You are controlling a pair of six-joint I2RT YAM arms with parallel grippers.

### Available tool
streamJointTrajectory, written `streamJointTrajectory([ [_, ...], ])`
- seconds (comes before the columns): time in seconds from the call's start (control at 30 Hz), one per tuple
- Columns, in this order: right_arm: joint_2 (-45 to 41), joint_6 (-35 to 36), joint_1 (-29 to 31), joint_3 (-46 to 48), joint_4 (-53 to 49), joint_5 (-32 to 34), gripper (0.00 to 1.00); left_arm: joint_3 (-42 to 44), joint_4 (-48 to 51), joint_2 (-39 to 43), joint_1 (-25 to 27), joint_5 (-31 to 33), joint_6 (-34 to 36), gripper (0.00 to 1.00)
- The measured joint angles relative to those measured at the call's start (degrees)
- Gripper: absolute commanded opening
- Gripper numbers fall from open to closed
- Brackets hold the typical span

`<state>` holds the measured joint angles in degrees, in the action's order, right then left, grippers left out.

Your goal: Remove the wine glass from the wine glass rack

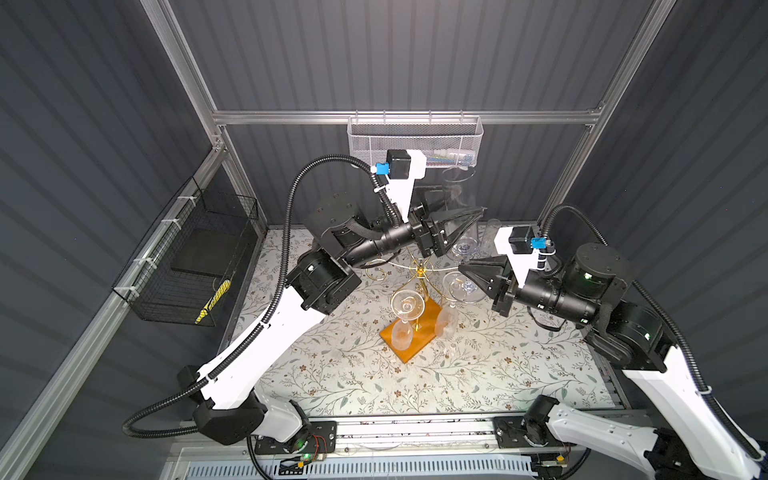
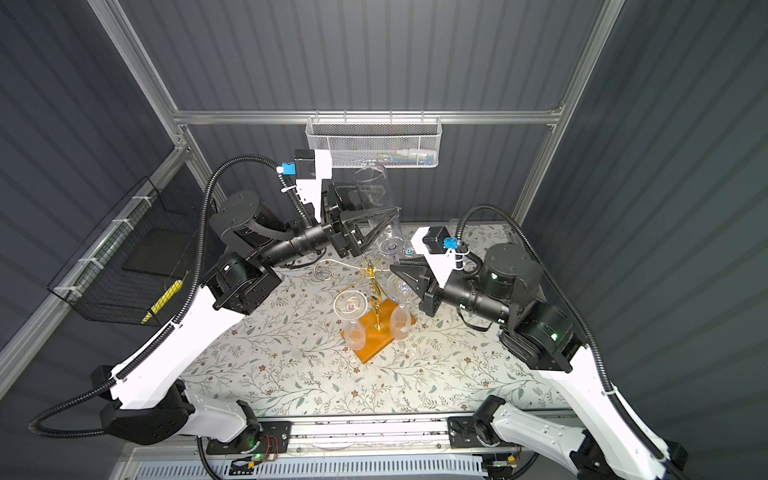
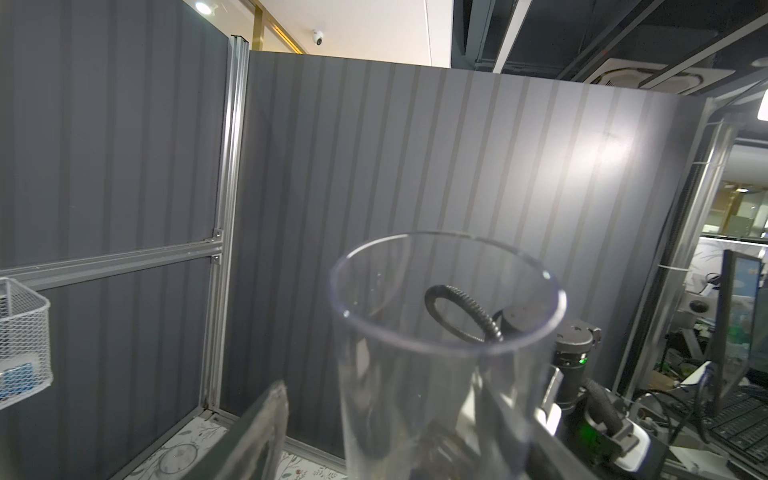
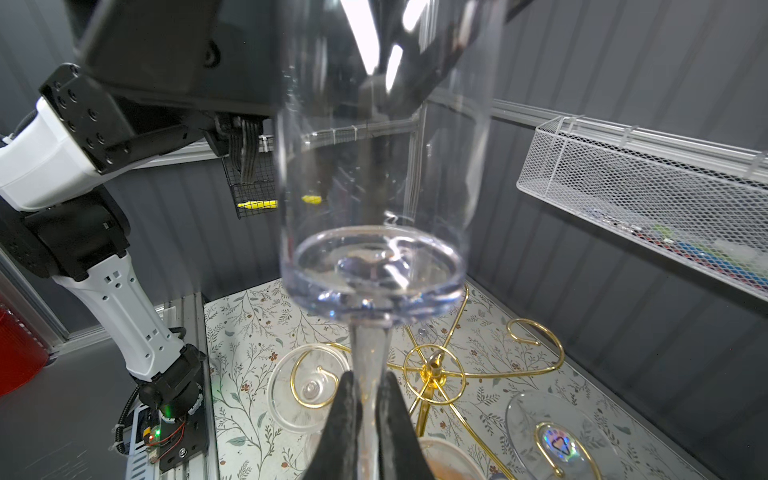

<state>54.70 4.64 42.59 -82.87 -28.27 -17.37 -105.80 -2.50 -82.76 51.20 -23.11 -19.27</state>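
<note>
The wine glass (image 1: 457, 187) stands rim-up in the air behind the gold wine glass rack (image 1: 422, 270), off its arms. My right gripper (image 4: 368, 399) is shut on its thin stem just under the bowl (image 4: 374, 270). My left gripper (image 3: 395, 424) brackets the tall clear bowl (image 3: 436, 332) from the left. It is open, with a gap showing between one finger (image 3: 266, 428) and the glass. In both top views the left gripper (image 2: 380, 203) sits above the right gripper (image 2: 392, 270). The rack's orange wooden base (image 1: 411, 330) rests on the floral cloth.
Two more glasses hang upside down from the rack, one at the front (image 1: 404, 316) and one at the right (image 1: 451, 307). Another glass (image 1: 492, 237) stands at the back right of the table. A white mesh basket (image 1: 415, 141) hangs on the back rail, a black wire basket (image 1: 187, 266) on the left wall.
</note>
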Motion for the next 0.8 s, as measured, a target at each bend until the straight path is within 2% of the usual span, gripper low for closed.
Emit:
streamJointTrajectory([
  [0.27,0.39,1.33,1.14,0.02,0.07,1.42,0.00,0.00,-1.40,0.00,-0.20,-1.44,-2.45,0.61],
  [0.4,0.55,1.64,1.62,0.17,0.79,1.97,0.00,0.11,-1.90,0.00,-0.20,-2.10,-3.32,0.51],
  [0.7,0.96,1.60,2.51,0.17,1.70,2.86,0.00,0.24,-3.06,0.00,-0.31,-3.37,-3.72,0.37],
  [0.8,0.96,1.60,2.64,0.17,1.73,3.13,0.00,0.50,-3.58,0.00,-0.37,-3.61,-3.72,0.36],
])
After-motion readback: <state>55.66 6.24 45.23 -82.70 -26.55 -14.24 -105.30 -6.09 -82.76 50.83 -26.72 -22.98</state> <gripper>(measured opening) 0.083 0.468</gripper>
